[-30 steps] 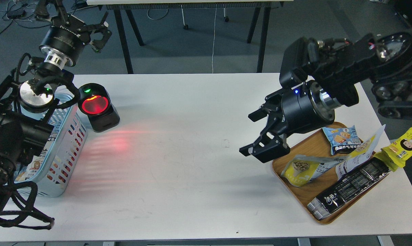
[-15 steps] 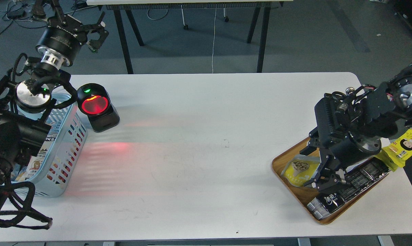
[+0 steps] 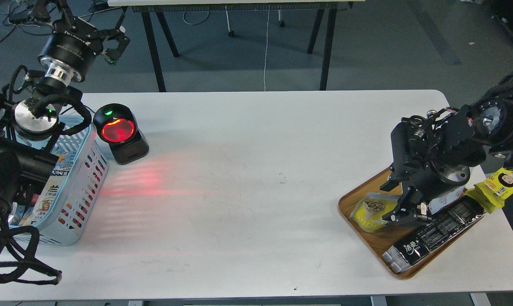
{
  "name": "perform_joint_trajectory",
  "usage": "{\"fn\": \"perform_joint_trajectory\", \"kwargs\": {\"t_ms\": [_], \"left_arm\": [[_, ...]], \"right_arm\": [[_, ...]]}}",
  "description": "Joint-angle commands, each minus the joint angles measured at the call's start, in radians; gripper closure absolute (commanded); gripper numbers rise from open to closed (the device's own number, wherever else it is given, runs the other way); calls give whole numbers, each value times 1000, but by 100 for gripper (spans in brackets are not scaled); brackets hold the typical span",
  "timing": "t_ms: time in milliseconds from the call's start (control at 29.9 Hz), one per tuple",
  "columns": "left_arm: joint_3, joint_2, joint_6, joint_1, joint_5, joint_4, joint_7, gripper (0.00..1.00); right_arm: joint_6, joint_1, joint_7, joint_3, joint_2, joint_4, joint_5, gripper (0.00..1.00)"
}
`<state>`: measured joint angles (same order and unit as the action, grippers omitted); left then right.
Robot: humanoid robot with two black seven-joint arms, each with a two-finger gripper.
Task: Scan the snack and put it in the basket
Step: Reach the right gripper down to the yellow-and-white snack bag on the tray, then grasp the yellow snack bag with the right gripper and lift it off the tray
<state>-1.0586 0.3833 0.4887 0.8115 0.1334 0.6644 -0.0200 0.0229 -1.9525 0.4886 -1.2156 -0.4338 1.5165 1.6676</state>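
The snack (image 3: 372, 210) lies flat in the wooden tray (image 3: 369, 242) near the counter's (image 3: 248, 170) right front corner. Only its yellow lower part with the round picture of beige balls shows clearly; its pale top runs under the right hand (image 3: 405, 211) and is mostly covered by it. The right hand is down on the pouch at its right side, its dark fingers close together there, but the black wrist block above hides the contact, so I cannot tell whether it has closed on the pouch or merely rests against it.

Just in front of the snack, a long black packet (image 3: 435, 233) lies slantwise in the tray, one end at the tray's front rim. A yellow packet (image 3: 501, 185) with a cartoon face hangs over the counter's right edge beside the tray, its far end tucked behind the arm. The back part of the tray is hidden by the arm.

At the left edge stands the light blue basket (image 3: 84, 178), partly blocked by the left arm; some printed packaging shows inside, too covered to identify. Just beside the basket's far corner a black scanner (image 3: 119, 132) glows red and throws a red streak across the counter. The left hand (image 3: 105, 40) is raised beyond the counter's far left corner, fingers spread apart and holding nothing.
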Motion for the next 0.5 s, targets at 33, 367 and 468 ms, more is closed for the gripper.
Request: {"fn": "perform_joint_trajectory", "kwargs": {"t_ms": [33, 367, 468], "left_arm": [[0, 0, 0, 0, 0, -2, 0, 0], [0, -3, 0, -2, 2, -3, 0, 0], [0, -3, 0, 0, 2, -3, 0, 0]], "right_arm": [[0, 6, 0, 2, 3, -6, -2, 88], [6, -11, 0, 5, -8, -2, -5, 100], [9, -38, 0, 45, -20, -2, -19, 100]]}}
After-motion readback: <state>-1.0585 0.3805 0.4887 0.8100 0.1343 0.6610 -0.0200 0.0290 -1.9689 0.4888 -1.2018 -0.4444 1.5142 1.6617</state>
